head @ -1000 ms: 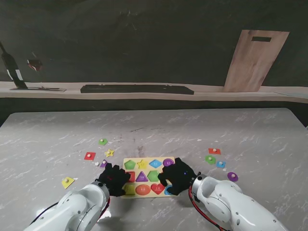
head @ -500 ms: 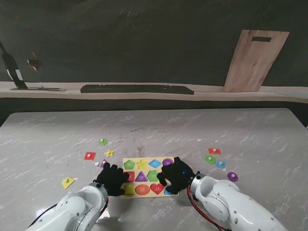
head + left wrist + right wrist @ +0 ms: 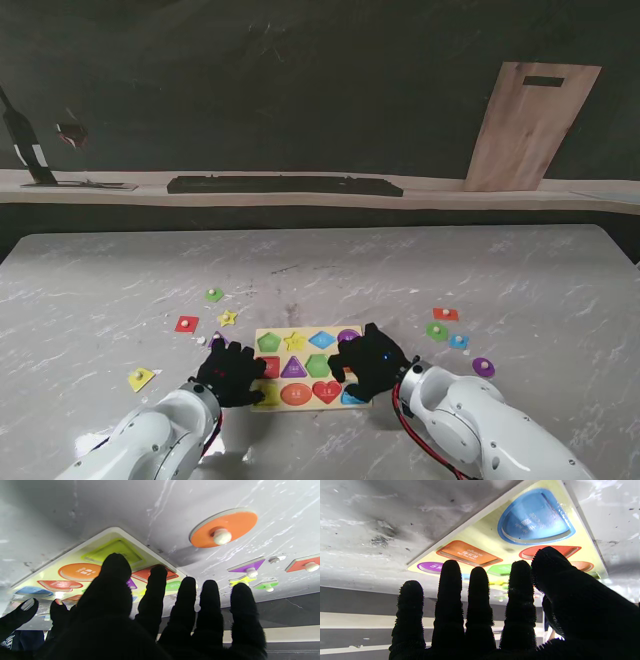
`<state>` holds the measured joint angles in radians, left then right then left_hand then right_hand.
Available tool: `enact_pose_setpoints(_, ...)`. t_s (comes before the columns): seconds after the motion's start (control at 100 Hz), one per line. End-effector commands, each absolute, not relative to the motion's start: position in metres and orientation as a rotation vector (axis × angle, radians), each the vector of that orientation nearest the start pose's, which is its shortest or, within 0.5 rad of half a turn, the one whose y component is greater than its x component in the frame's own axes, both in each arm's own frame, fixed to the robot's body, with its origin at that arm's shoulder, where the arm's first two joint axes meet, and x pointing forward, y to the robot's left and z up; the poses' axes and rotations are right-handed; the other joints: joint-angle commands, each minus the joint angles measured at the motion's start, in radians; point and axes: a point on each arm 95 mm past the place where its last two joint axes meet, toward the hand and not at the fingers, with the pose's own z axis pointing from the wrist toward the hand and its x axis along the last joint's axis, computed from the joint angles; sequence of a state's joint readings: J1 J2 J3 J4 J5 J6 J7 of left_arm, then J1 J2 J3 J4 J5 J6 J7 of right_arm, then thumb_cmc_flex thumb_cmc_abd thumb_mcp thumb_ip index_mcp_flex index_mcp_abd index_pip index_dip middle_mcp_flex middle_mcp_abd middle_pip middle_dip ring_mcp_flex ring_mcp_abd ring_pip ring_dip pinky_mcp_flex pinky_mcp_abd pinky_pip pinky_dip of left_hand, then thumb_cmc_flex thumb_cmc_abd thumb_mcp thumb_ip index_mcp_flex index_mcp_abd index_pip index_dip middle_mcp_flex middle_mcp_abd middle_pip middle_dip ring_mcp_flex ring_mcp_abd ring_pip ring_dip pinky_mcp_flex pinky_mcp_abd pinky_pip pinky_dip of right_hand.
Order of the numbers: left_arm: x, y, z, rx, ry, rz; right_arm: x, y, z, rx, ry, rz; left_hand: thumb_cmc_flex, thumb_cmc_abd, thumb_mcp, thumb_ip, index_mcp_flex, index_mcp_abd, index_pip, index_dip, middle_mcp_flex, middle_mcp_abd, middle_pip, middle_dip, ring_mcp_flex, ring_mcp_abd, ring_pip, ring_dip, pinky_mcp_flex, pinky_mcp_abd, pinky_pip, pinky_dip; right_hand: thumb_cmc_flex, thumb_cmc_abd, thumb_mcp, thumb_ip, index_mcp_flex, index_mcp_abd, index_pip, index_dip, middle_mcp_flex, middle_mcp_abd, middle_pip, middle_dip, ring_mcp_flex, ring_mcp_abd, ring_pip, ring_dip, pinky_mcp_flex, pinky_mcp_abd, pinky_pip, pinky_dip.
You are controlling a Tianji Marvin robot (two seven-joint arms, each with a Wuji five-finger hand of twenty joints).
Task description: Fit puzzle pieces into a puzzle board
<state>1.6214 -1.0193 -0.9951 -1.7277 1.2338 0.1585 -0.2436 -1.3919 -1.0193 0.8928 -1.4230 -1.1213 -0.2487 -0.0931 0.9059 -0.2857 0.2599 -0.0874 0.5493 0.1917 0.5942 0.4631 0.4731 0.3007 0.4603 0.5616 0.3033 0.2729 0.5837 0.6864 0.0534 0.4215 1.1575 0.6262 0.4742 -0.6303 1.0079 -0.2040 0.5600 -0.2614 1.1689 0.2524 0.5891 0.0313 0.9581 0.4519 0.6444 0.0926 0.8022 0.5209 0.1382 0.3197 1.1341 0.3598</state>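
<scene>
The puzzle board (image 3: 305,367) is a pale yellow rectangle lying flat on the marbled bench (image 3: 400,280), close to me and between the two arms. Its recesses are printed in colour: green pentagon, yellow star, blue diamond and purple oval in the far row, then a purple triangle, a green shape, an orange oval and a red heart nearer to me. The recesses look unfilled, though the stand view is too small to be sure.

The left hand (image 3: 231,372) hovers over the board's left edge, fingers (image 3: 210,600) straight and spread, holding nothing. The right hand (image 3: 371,362) sits over the board's right end, likewise flat with fingers (image 3: 450,585) apart and empty; whether either touches the board I cannot tell.

Loose knobbed pieces lie around: a yellow piece (image 3: 141,379), red square (image 3: 186,324), green piece (image 3: 214,294) and yellow star (image 3: 228,318) to the left, and a purple piece (image 3: 483,367) to the right.
</scene>
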Motion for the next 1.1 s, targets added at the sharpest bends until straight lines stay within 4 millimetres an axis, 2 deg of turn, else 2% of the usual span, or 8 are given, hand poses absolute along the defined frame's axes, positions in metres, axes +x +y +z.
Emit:
enact_pose_setpoints(0.0,0.340,-0.054,-0.362,-1.087,1.892,-1.146,0.387,0.059,-0.374,0.801,1.968,1.555,-0.007,0.024,-0.020,0.041,0.008,0.023,-0.027,-0.019,-0.031,0.020,-0.015,-0.015,-0.034,0.035,-0.023,-0.013,-0.021,-0.058,-0.009,-0.016,-0.003,0.011,-0.012,-0.013,0.007,-0.004,-0.011,-0.011,-0.009,0.004,-0.005,0.004,-0.013,0.003,-0.003,0.003,-0.015,0.015,0.004,0.006)
enact_pose_setpoints(0.29,0.336,-0.053,-0.355,-1.115,1.842,-1.217,0.388,0.061,-0.366,0.793,1.938,1.588,-0.023,0.039,-0.084,0.035,-0.008,0.027,-0.076,-0.039,-0.044,0.021,-0.034,-0.042,-0.040,0.039,-0.039,-0.029,-0.027,-0.054,-0.025,-0.027,-0.022,0.022,-0.021,-0.007,0.004,0.003,-0.023,-0.009,-0.014,0.005,-0.010,0.002,-0.018,0.004,-0.007,0.002,-0.018,0.017,0.003,0.005)
enact_pose_setpoints(0.35,0.336,-0.052,-0.353,-1.123,1.827,-1.236,0.387,0.061,-0.364,0.793,1.928,1.596,0.036,0.072,-0.219,0.044,-0.011,0.028,-0.095,-0.039,-0.051,0.022,-0.034,-0.057,-0.042,0.039,-0.042,-0.035,-0.028,-0.054,-0.025,-0.034,-0.035,0.035,-0.024,-0.002,-0.009,0.012,-0.037,-0.009,-0.021,0.007,-0.013,0.001,-0.023,0.004,-0.009,0.001,-0.020,0.017,0.002,0.005)
enact_pose_setpoints(0.48,0.335,-0.048,-0.348,-1.131,1.764,-1.310,0.385,0.058,-0.357,0.805,1.875,1.624,0.018,0.071,-0.243,0.041,-0.024,0.028,-0.106,-0.044,-0.056,0.018,-0.048,-0.065,-0.041,0.036,-0.045,-0.036,-0.029,-0.053,-0.028,-0.035,-0.107,0.104,-0.036,0.092,-0.080,0.060,-0.168,0.100,-0.048,0.008,-0.016,-0.001,-0.037,0.005,-0.020,0.000,-0.024,0.016,0.002,0.002)
enact_pose_setpoints(0.49,0.336,-0.048,-0.348,-1.131,1.758,-1.319,0.385,0.057,-0.357,0.807,1.870,1.627,0.017,0.069,-0.245,0.040,-0.024,0.028,-0.106,-0.044,-0.056,0.017,-0.049,-0.065,-0.040,0.036,-0.045,-0.036,-0.029,-0.053,-0.028,-0.036,-0.119,0.119,-0.043,0.124,-0.096,0.070,-0.208,0.178,-0.053,0.006,-0.016,-0.001,-0.039,0.004,-0.021,-0.001,-0.024,0.016,0.001,0.001)
enact_pose_setpoints(0.51,0.336,-0.047,-0.347,-1.134,1.747,-1.336,0.384,0.056,-0.355,0.813,1.858,1.633,0.010,0.065,-0.251,0.039,-0.029,0.026,-0.110,-0.045,-0.056,0.015,-0.051,-0.067,-0.040,0.035,-0.047,-0.037,-0.029,-0.052,-0.030,-0.036,-0.125,0.121,-0.045,0.132,-0.110,0.075,-0.221,0.198,-0.055,0.006,-0.016,-0.001,-0.040,0.005,-0.022,0.000,-0.024,0.016,0.001,0.001)
enact_pose_setpoints(0.82,0.331,-0.029,-0.344,-1.361,1.572,-1.532,0.367,0.031,-0.336,0.975,1.656,1.724,-0.077,0.037,-0.278,0.042,-0.061,0.013,-0.200,-0.090,-0.077,0.000,-0.123,-0.136,-0.056,0.013,-0.144,-0.099,-0.047,-0.052,-0.152,-0.103,-0.158,0.074,-0.049,0.136,-0.203,0.097,-0.247,0.206,-0.053,-0.013,-0.009,0.001,-0.028,-0.001,-0.018,0.003,-0.007,0.007,0.008,0.003)
enact_pose_setpoints(1.09,0.317,-0.007,-0.344,-1.480,1.388,-1.686,0.364,-0.014,-0.333,0.886,1.707,1.659,-0.100,0.031,-0.279,0.043,-0.050,0.004,-0.230,-0.101,-0.049,-0.010,-0.132,-0.147,-0.045,0.006,-0.171,-0.116,-0.050,-0.048,-0.195,-0.128,-0.162,0.011,0.018,0.125,-0.249,0.062,-0.257,0.208,-0.064,-0.067,-0.023,-0.003,-0.010,-0.057,-0.049,0.004,0.044,-0.041,-0.012,0.004)
